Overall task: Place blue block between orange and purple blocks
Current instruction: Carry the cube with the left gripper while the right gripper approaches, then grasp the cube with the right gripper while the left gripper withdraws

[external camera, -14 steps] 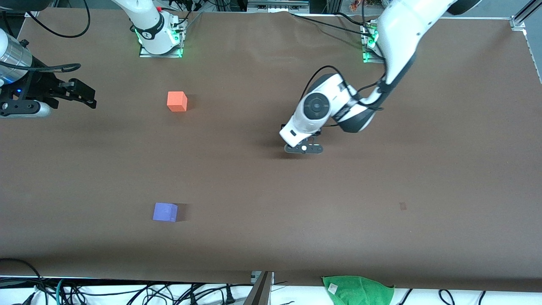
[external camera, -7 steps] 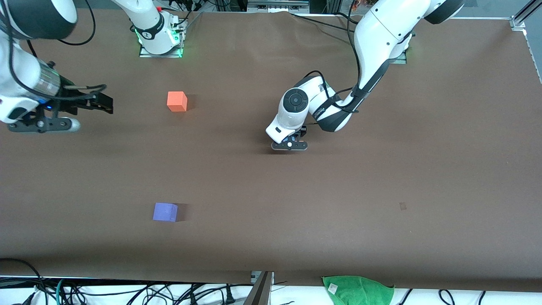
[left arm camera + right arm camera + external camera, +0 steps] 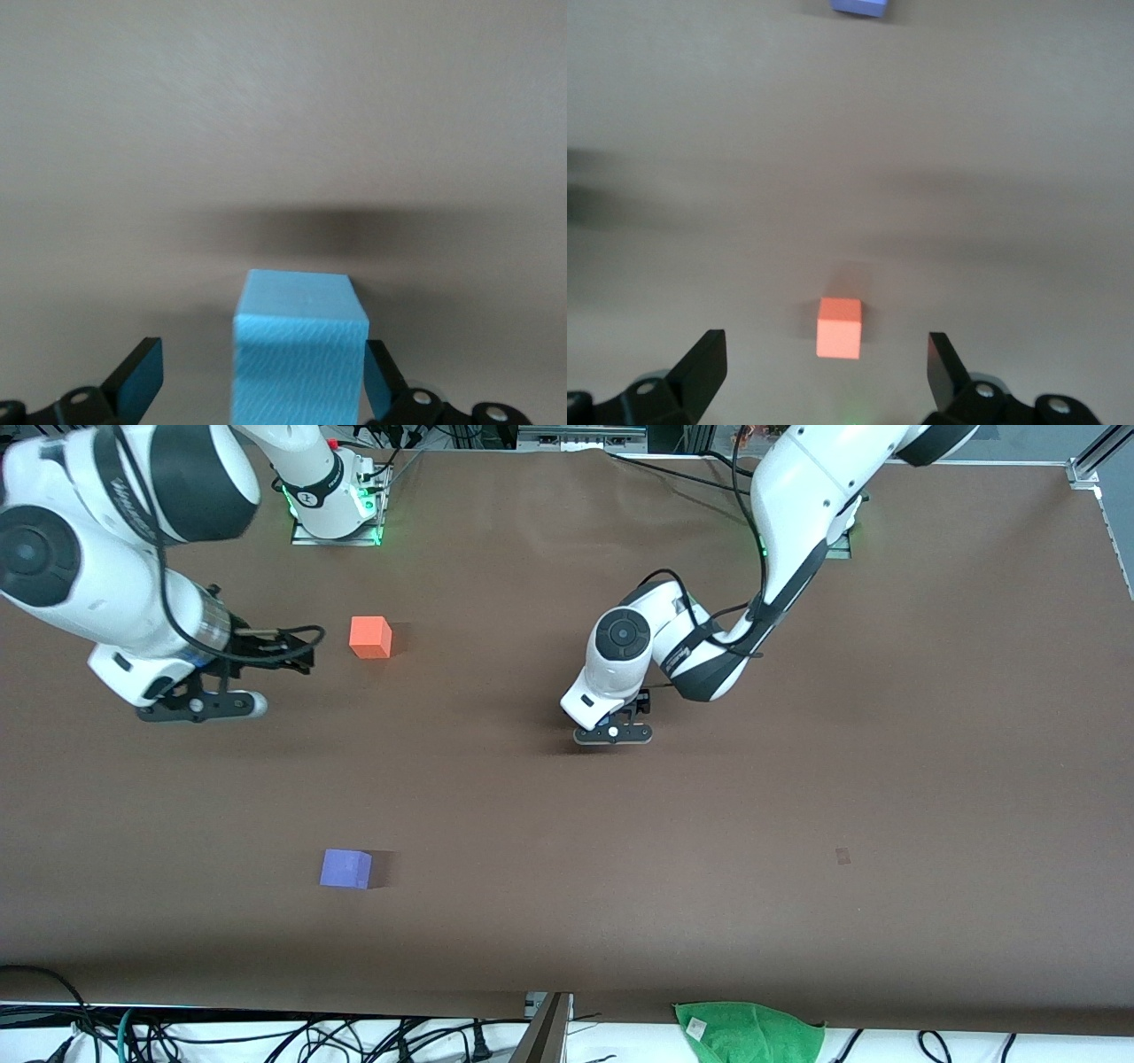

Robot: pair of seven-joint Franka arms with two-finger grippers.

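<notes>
The blue block stands on the brown table between the open fingers of my left gripper. One fingertip is at its side and the other stands apart from it. In the front view the left gripper is low over the table's middle and the wrist hides the block. The orange block sits nearer the robots' bases, and the purple block lies nearer the front camera, in line with it. My right gripper is open and empty beside the orange block. The purple block also shows in the right wrist view.
A green cloth hangs at the table's front edge toward the left arm's end. Cables run along that edge. A small dark mark is on the brown table cover. Bare table lies between the orange and purple blocks.
My right arm has swung in from the table's end to beside the orange block. My left gripper has shifted slightly toward the right arm's end and stays low over the blue block.
</notes>
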